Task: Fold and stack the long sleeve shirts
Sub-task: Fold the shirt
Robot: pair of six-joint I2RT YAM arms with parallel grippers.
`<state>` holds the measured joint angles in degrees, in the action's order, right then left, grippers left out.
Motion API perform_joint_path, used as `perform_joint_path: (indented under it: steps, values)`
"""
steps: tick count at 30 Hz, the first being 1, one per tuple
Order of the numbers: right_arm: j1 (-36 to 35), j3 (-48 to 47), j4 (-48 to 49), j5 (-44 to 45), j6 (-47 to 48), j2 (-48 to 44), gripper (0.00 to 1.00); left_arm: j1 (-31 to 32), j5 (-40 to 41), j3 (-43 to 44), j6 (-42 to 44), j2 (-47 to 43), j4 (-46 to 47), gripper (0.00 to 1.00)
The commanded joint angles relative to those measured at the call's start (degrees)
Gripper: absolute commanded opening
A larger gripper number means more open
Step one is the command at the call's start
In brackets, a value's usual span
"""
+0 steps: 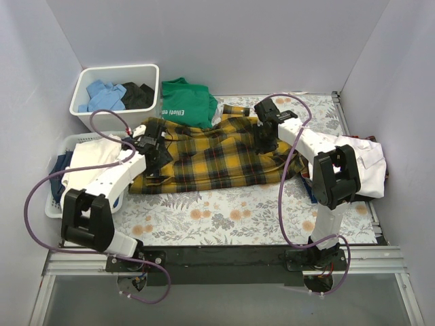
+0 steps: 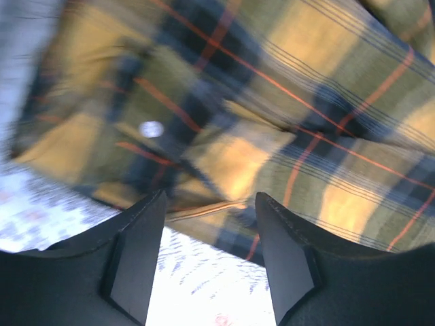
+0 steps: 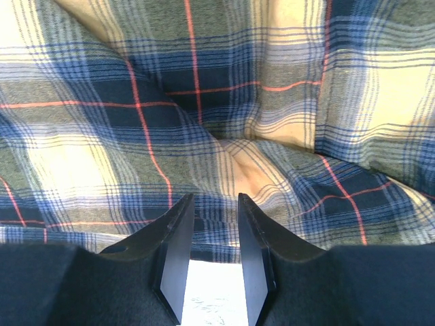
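On floral table [image 1: 204,217]: plaid shirt [image 1: 204,159] spread out. Left gripper [image 2: 211,204] wide apart, empty, at shirt's edge; right gripper [image 3: 215,204] narrowly parted, nothing pinched.

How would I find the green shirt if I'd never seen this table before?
Start at the flowery table and look to its far edge, just right of the white bin holding blue and black clothes. There the green shirt lies bunched up behind the yellow plaid shirt. It is the only plain green cloth, with white letters on it.
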<state>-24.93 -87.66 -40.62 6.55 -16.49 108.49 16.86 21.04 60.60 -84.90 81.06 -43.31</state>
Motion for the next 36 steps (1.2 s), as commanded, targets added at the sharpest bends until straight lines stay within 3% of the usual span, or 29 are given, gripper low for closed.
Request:
perform_joint_path:
  steps: [1,5,9,26,29,33,36]
  values:
    - [1.02,0.2,-1.3,1.19,1.45,1.2,0.41,1.77,-8.11,0.75,3.08,5.15,8.06,0.56]
    - [1.2,1.87,-1.3,0.49,2.51,4.36,0.42,1.95,-7.51,2.5,3.08,14.62,10.09,0.56]
    - [1.2,6.17,-0.08,-1.97,2.61,5.16,0.42,1.95,-4.78,4.7,2.9,19.39,6.05,0.56]
    - [2.51,27.0,-4.72,-6.19,-0.47,-8.9,0.42,2.03,-5.04,-7.68,1.58,6.5,0.43,0.58]
    - [2.43,30.43,-5.26,-10.14,-0.91,-11.8,0.42,2.21,-4.96,-8.83,2.19,4.2,-0.81,0.58]
    - [2.43,31.68,-5.61,-11.73,-1.26,-16.27,0.42,2.21,-3.64,-4.8,3.77,2.88,-2.65,0.6]
    - [2.43,25.63,-5.87,-10.51,-1.17,-19.26,0.42,2.21,-1.8,4.13,7.01,4.19,-3.97,0.63]
